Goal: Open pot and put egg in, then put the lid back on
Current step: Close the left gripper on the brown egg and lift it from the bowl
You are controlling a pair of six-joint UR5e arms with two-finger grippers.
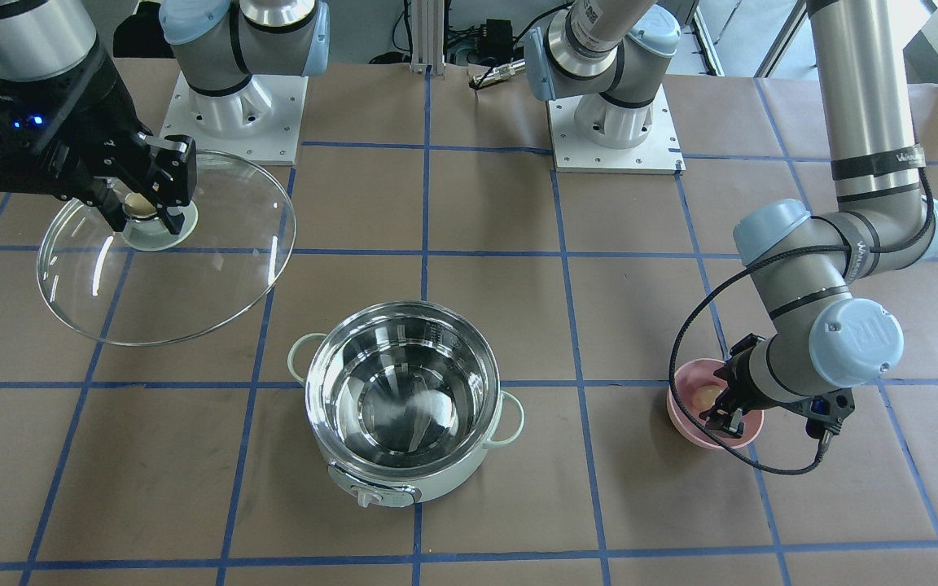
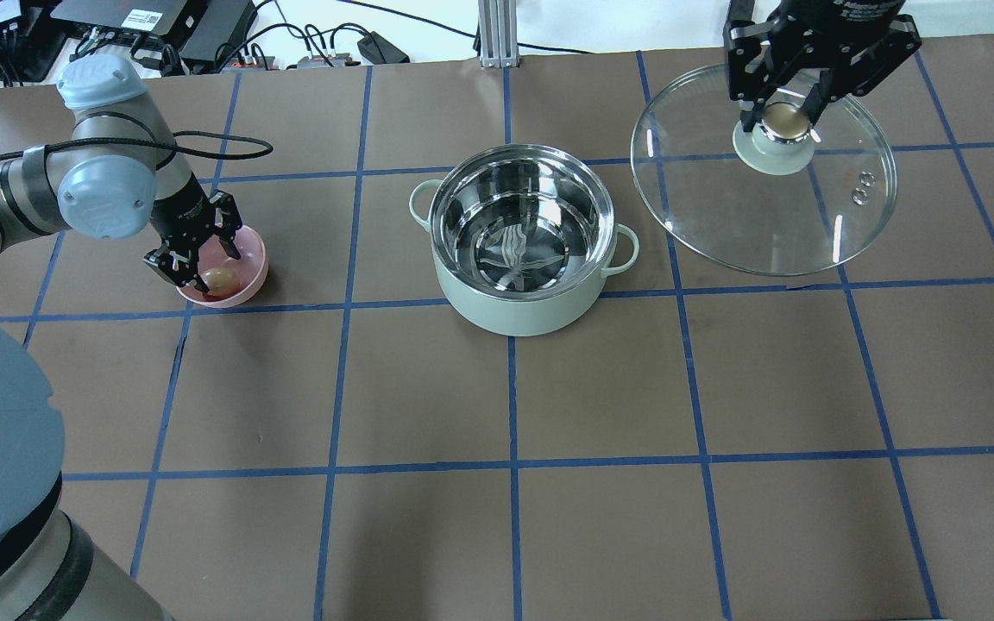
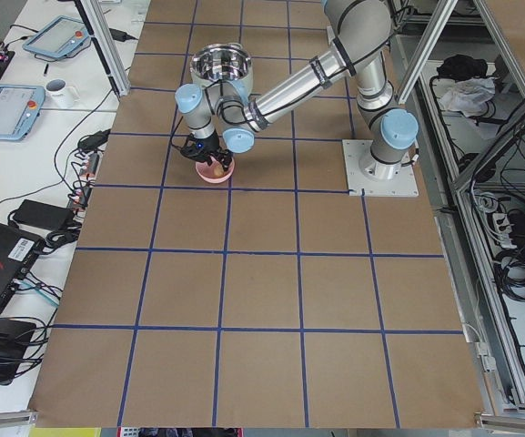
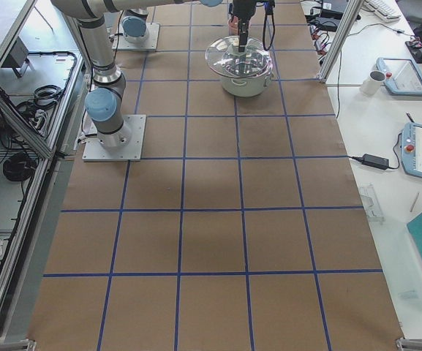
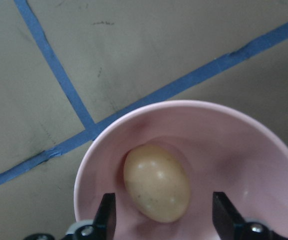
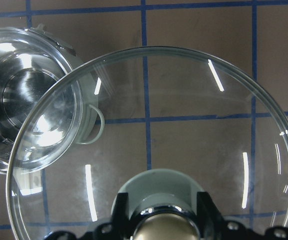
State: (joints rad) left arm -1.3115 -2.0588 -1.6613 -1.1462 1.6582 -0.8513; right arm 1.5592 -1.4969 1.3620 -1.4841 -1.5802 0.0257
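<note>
Front-facing view: the open pot point(image 1: 453, 482) stands mid-counter point(image 1: 599, 505). At its 10 o'clock, the right gripper point(image 1: 143, 210) is clamped on the knob of the lid point(image 1: 192, 277), which hangs about level.

Overhead view: at the pot's 9 o'clock, well apart, the left gripper point(image 2: 206, 266) dips into a pink bowl point(image 2: 257, 259) holding the egg point(image 2: 221, 278).

Left wrist view: wide jaws straddle the egg without touching it.

Right wrist view: the pot shows at 9 o'clock, partly through the glass.

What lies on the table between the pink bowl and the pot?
Nothing: between the pink bowl and pot the overhead view shows bare taped table.
</note>
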